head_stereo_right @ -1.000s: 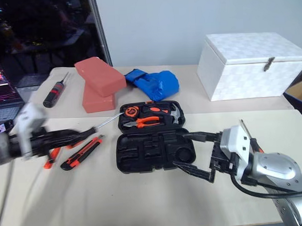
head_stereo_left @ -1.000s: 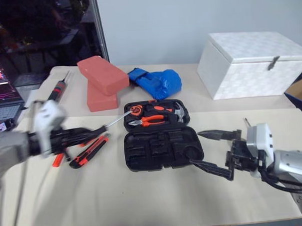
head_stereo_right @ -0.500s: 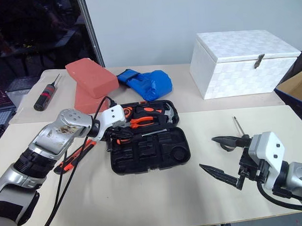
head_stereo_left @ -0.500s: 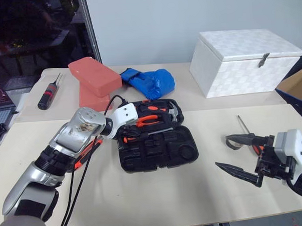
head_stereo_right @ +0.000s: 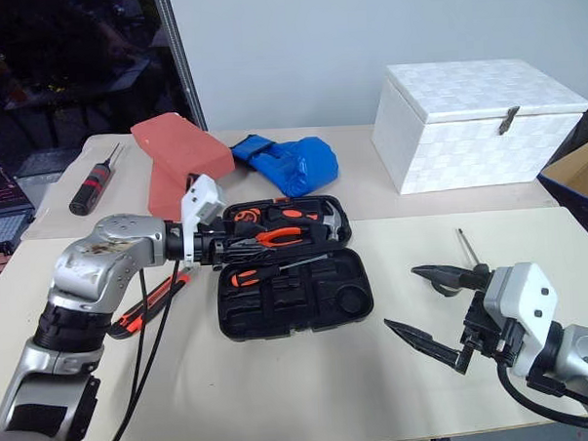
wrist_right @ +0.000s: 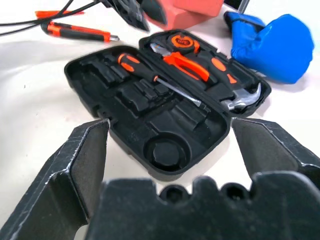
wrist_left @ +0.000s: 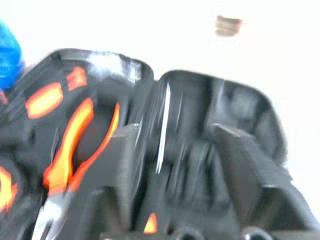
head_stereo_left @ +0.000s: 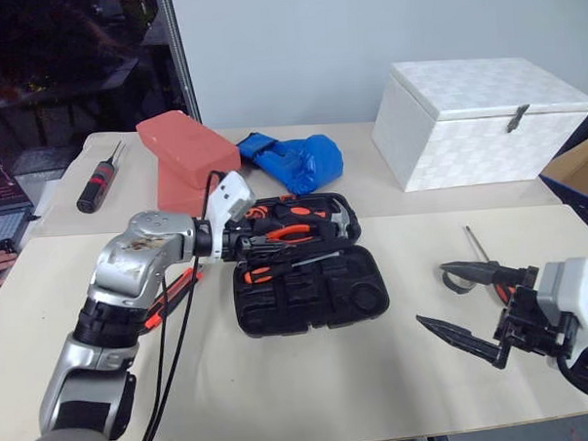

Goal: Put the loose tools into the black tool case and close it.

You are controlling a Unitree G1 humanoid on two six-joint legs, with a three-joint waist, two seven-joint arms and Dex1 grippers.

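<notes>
Beige table (head_stereo_left: 281, 377): black tool case (head_stereo_left: 307, 288) lies open at centre, a screwdriver (wrist_right: 150, 72) resting across its near half. Left gripper (head_stereo_right: 220, 245) at the case's left edge, fingers parted, grasping nothing visible. Utility knife (head_stereo_right: 146, 307) remains loose left of the case. Right gripper (head_stereo_left: 469, 306) spread wide, empty, well right of it.

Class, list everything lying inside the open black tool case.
Inside the black tool case: a screwdriver, orange-handled pliers, a hammer and a tape measure. The left gripper covers one corner.
</notes>
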